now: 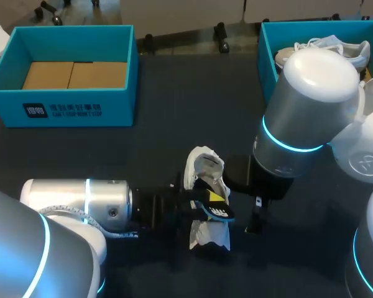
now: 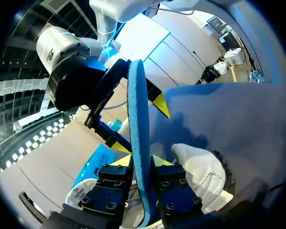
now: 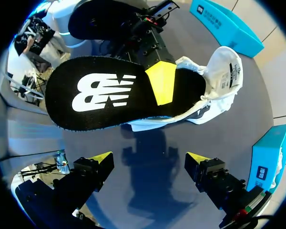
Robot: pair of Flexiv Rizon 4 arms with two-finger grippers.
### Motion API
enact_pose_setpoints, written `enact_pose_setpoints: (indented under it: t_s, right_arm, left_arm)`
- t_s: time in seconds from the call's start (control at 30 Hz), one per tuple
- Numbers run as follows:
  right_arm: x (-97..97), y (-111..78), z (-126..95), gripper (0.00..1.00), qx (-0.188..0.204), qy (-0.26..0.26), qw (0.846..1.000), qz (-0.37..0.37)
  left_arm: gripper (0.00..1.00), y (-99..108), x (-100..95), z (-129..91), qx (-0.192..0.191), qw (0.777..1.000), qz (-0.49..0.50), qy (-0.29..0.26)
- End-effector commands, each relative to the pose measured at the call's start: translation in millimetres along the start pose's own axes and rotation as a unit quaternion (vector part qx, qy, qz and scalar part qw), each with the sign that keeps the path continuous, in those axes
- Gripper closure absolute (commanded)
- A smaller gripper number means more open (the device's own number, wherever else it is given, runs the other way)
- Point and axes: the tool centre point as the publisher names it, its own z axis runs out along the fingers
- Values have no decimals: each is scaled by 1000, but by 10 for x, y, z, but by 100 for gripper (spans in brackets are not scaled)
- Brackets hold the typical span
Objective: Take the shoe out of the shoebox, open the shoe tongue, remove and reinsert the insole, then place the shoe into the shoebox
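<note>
Dark grey matte surface underneath all. Far-left corner: teal open-topped cardboard box, two flat brown cardboard panels side by side on its floor. Far-right teal shoebox: spare white laced sneaker inside.

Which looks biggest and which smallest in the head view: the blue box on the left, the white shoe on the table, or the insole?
1. blue box on the left: clearly the largest.
2. white shoe: in the middle.
3. insole: smallest, though it is tilted here, so only part of it shows.
</note>
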Motion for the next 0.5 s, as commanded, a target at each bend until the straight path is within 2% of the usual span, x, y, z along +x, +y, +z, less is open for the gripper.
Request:
enact_pose_setpoints:
  t_s: [0.03,0.07,0.23,0.5]
  right_arm:
    - [2,4,27,0,-1,0,1000,0]
    - [2,4,27,0,-1,0,1000,0]
    - [2,4,27,0,-1,0,1000,0]
    - [2,4,27,0,-1,0,1000,0]
  left_arm:
    - [93,-64,35,-47,4,1000,7,-3]
    - [100,-74,34,-43,4,1000,13,-2]
    - [100,-64,43,-12,-6,999,42,-5]
    - [100,131,47,43,-20,998,59,-3]
